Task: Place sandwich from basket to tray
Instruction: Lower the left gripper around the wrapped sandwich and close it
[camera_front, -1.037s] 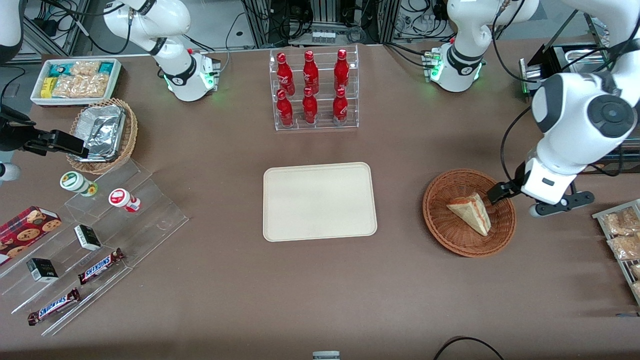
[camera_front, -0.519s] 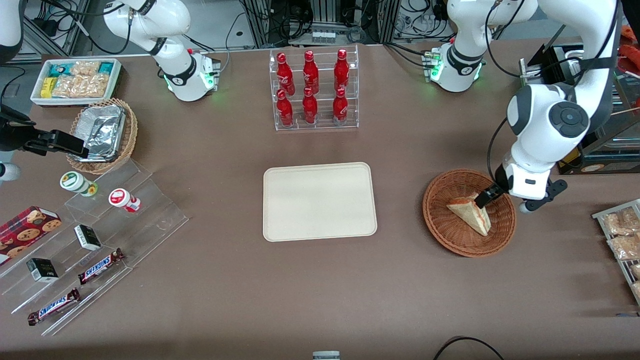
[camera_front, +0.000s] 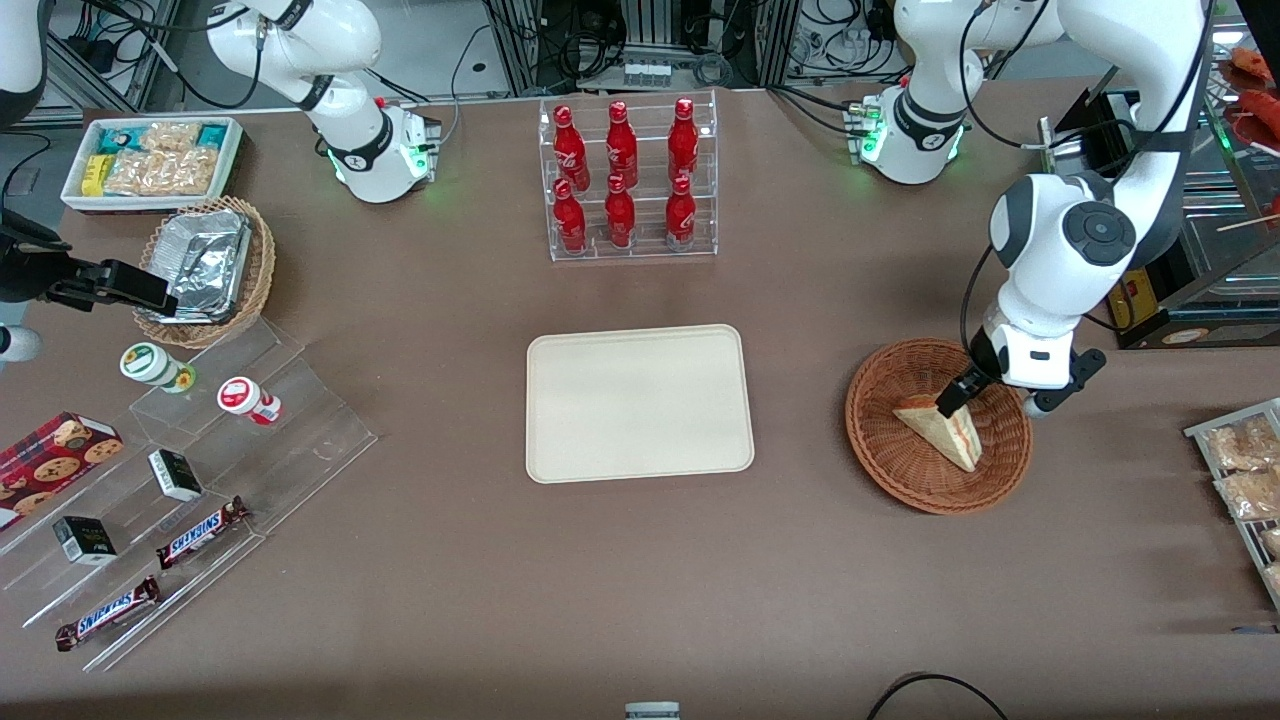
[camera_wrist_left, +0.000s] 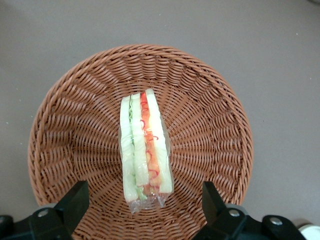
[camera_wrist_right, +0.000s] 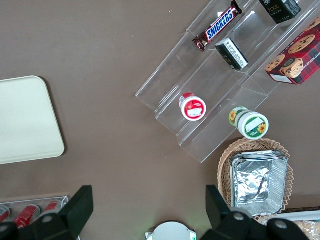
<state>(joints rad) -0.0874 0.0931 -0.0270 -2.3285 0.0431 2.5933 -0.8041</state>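
We are at the reach step: our gripper (camera_wrist_left: 142, 200) hangs wide open above the sandwich (camera_wrist_left: 145, 150) in the basket (camera_wrist_left: 65, 130), and next must descend and close on it.

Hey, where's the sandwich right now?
The sandwich lies in the basket, toward the working arm's end of the table from the tray, under the open claw.

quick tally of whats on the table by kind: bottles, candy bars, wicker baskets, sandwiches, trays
Red bottles in the clear rack: 6
Snickers candy bars: 2
Wicker baskets: 2, the reddish-brown round basket and the tan basket of foil containers
Triangular white-bread sandwich: 1, in the reddish-brown basket
Cream rectangular tray: 1
Total: 12
The left gripper hangs open over the sandwich.
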